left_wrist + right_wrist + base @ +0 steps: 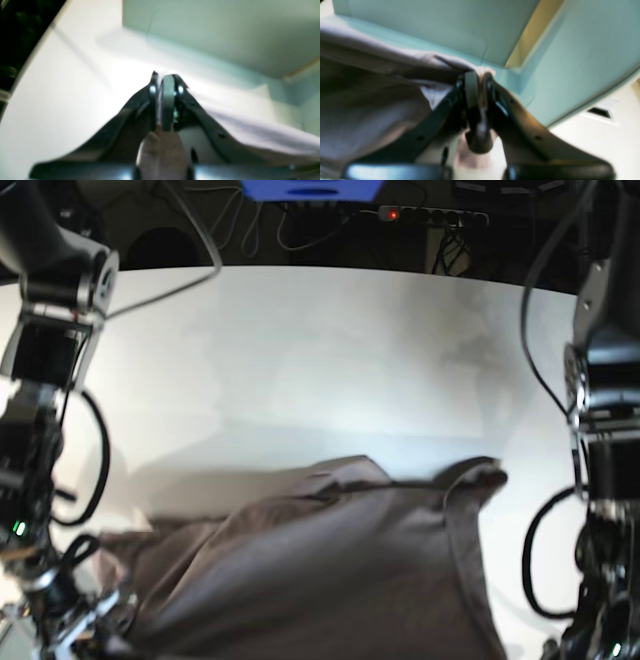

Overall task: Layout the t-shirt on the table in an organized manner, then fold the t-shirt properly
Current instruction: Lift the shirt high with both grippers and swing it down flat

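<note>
The mauve t-shirt (330, 570) hangs lifted over the table's (300, 350) near edge, its lower part cut off by the frame. My left gripper (166, 82) and right gripper (477, 75) are each clamped on blurred shirt fabric.

Both arms reach down at the near edge, one on each side. The left gripper (166, 100) has its jaws pressed together on a fold of the t-shirt (262, 135). The right gripper (477, 96) is also clamped tight on the cloth.
</note>
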